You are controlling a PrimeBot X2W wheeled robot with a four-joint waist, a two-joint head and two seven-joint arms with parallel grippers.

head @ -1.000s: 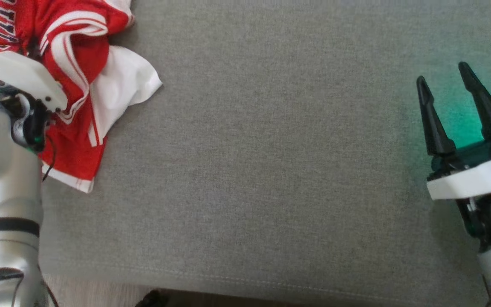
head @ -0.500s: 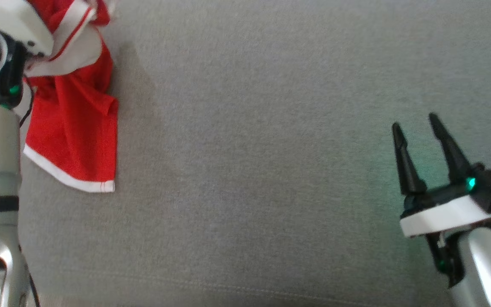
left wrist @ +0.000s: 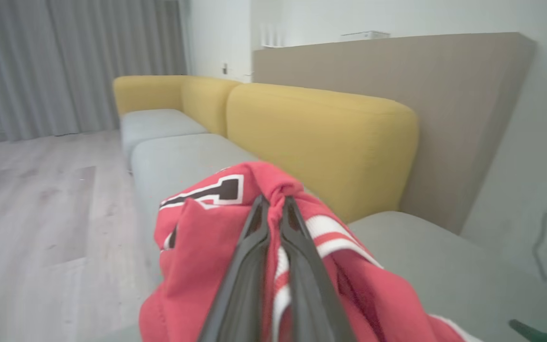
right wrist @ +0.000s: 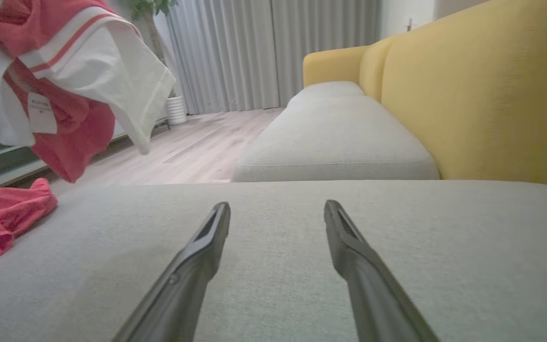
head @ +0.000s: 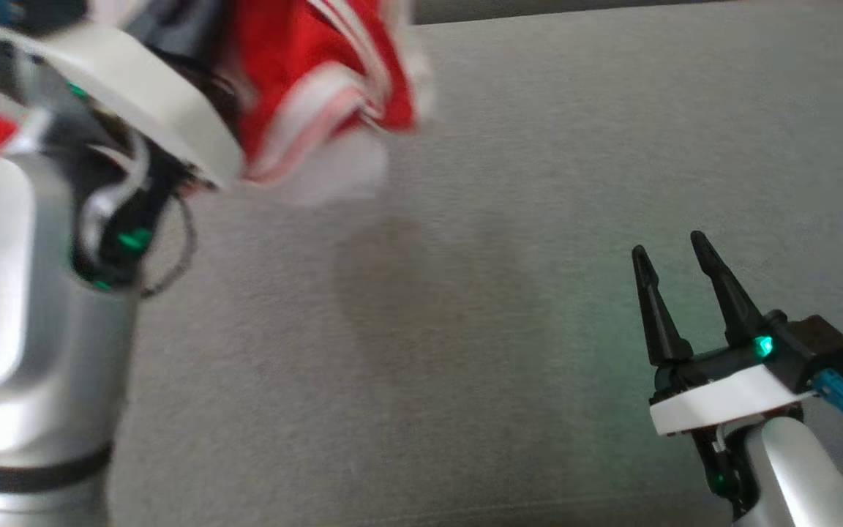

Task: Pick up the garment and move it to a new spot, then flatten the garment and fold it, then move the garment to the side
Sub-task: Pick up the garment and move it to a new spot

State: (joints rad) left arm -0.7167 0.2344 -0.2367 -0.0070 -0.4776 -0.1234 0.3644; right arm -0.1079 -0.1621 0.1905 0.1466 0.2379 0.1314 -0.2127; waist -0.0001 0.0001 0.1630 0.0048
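One garment (head: 312, 80), two grippers, two fingers each

Head view: the garment, red with white stripes, hangs bunched at 11 o'clock, clear of the grey seat cushion (head: 502, 307), with its shadow underneath. It's blurred, so my read is mid-carry to the new spot. Left forearm (head: 19, 293) at 9 o'clock, its fingers buried in the cloth. Right gripper (head: 670, 247) at 4 o'clock, spread wide, nothing in it, low over the cushion. Probably parked out of the way until flattening

Left wrist view: left gripper (left wrist: 273, 204) pinched almost closed on a fold of the garment at 6 o'clock, cloth draping down both sides. It's gripped at a bunch rather than a hem, so expect it to land crumpled. Three grey seat cushions in a row, yellow backrest (left wrist: 321, 137) at 1 o'clock

Right wrist view: garment in the air at 10 o'clock, white panel and one tag (right wrist: 41, 111) showing. One more red patch (right wrist: 3, 213) lies on the cushion at 8 o'clock. Can't tell if it's the same garment trailing or a second piece. Right gripper is wide apart, empty, aimed along bare cushion
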